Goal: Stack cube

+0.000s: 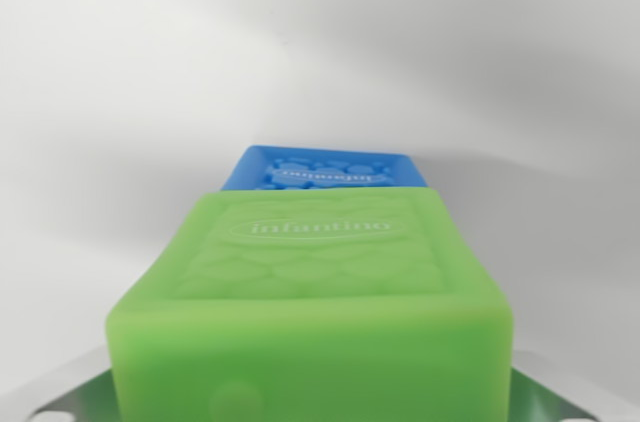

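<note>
Close to the wrist camera, filling the lower half of the frame, sits a green cube (320, 302). Soft-looking, rounded edges, top face embossed with an oval logo reading "infantino" above a scale-like relief pattern. A faint round dimple shows on its near face, low and to the wrist view's left. Its long axis in this view runs straight away from the camera, near face square-on, far edge narrowing with perspective.

Behind it, further from the camera, is a blue cube (328, 168). Only its top face shows, with raised bumps and the same logo, printed upside down from this angle. The green cube overlaps the blue one's near edge, so I cannot tell whether they touch or whether green is lifted above it. Blue is roughly in line with green, offset slightly toward the wrist view's right.

Both are set against a plain white counter (120, 122), with soft shadows around the cubes.

Bright metal parts (60, 404) with small holes peek out at both bottom corners, flanking the green cube. Fingers themselves show as dark pads at both sides of the green cube; cannot tell if they grip it or how wide they stand.

No containers visible.
</note>
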Tool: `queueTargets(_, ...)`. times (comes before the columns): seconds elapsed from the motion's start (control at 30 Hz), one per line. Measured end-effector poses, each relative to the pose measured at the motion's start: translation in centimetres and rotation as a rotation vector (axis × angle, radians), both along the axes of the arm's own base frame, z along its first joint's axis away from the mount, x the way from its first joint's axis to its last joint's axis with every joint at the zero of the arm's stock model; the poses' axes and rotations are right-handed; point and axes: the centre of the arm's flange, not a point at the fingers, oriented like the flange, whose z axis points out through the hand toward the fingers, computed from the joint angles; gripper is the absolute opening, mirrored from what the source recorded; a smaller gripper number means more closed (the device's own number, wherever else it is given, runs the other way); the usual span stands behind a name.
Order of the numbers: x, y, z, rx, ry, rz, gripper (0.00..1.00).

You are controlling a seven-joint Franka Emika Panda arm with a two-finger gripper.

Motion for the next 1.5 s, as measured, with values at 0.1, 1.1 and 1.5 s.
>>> queueTargets(0.1,0.0,0.0,0.0,0.000,0.000,0.000,1.00)
queueTargets(1.1,0.1,0.0,0.5,-0.001,-0.002,0.000,1.00)
queueTargets(1.5,0.1,0.0,3.3,-0.002,-0.005,0.000,1.00)
